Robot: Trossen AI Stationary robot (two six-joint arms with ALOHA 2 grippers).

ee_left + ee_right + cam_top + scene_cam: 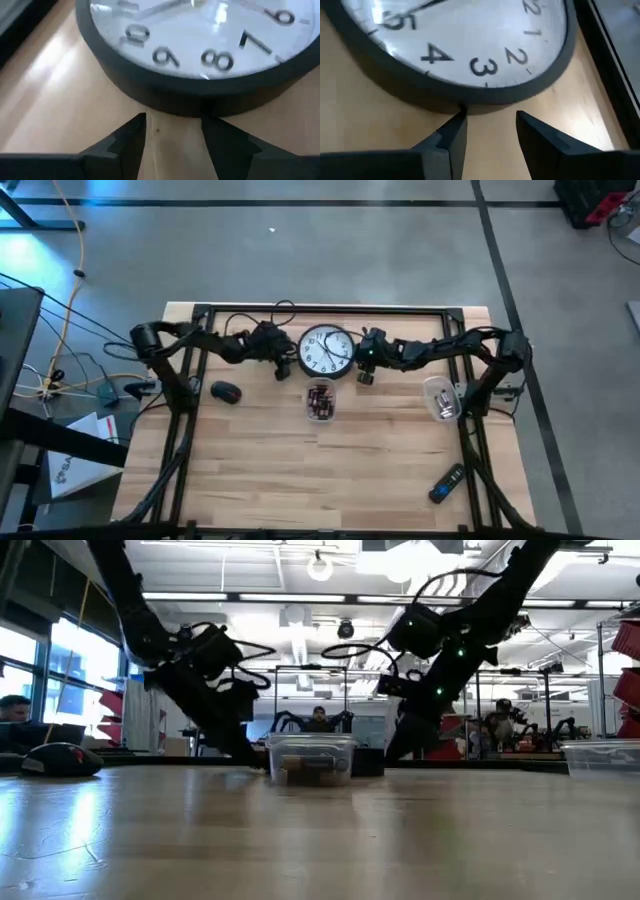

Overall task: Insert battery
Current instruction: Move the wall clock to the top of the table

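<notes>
The wall clock (326,351) lies face-up between both pincers; left gripper (172,135), fingers apart, sits just beside its rim; right gripper (490,127), likewise parted, flanks the opposite rim.

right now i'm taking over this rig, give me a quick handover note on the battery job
Left hand: open, empty, at the rim of the clock by the 8 and 9.
Right hand: open, empty, at the opposite rim by the 3.
The clock lies face up at the back middle of the table, between both hands.
The clear container with small parts sits just in front of the clock; whether batteries are in it I cannot tell.
Done: both hands lined up on the clock.
Left: grip and turn the clock over, fetch a battery, insert it.
</notes>
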